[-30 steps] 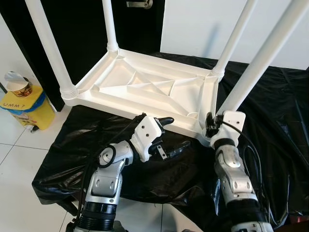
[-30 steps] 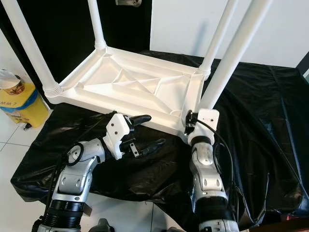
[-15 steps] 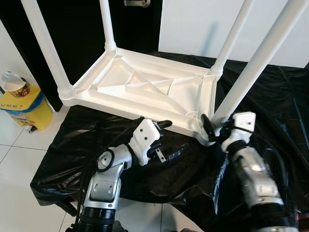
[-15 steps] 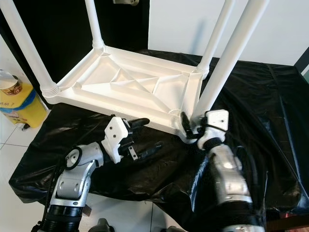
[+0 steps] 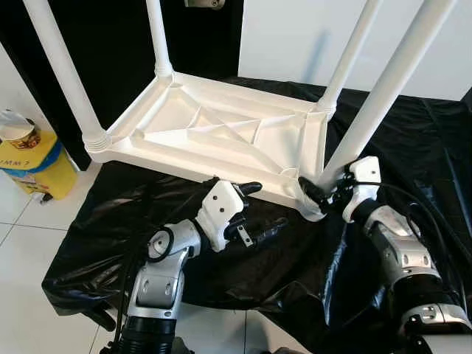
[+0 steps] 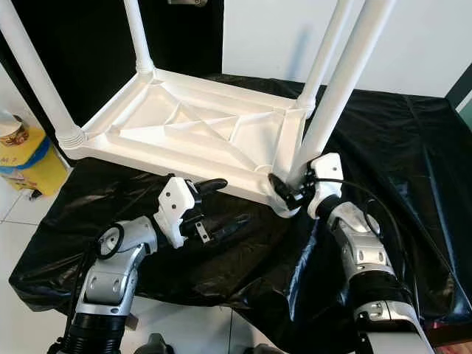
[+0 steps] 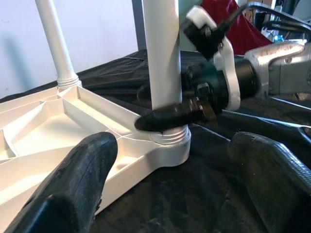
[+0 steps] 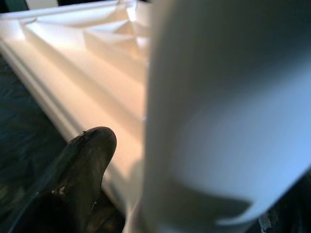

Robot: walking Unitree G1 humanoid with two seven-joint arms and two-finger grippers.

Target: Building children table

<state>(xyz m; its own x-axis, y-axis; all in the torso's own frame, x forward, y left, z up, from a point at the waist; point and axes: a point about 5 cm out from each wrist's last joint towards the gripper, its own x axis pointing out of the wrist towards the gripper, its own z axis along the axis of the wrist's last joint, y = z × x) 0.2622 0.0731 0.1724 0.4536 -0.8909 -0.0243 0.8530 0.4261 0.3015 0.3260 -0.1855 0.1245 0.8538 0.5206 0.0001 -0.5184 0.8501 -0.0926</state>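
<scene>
A white plastic children's table (image 5: 221, 133) lies upside down on a black sheet (image 5: 413, 140), with its legs pointing up. My right gripper (image 5: 323, 189) is at the foot of the near right leg (image 5: 383, 96), shut on it just above the socket. One black finger (image 7: 167, 116) lies across the front of that leg and the other passes behind it. My left gripper (image 5: 269, 204) hovers open just in front of the tabletop's near edge, left of that corner, with nothing between its fingers (image 7: 77, 189).
A yellow bin (image 5: 33, 162) with a paper cup on top stands on the white tile floor at the left. The black sheet's front edge hangs near my arms. A dark door and a white wall stand behind the table.
My right forearm has swung out to the right while its gripper stayed at the foot of the near right leg. The left gripper has hardly moved. The camera shifted slightly.
</scene>
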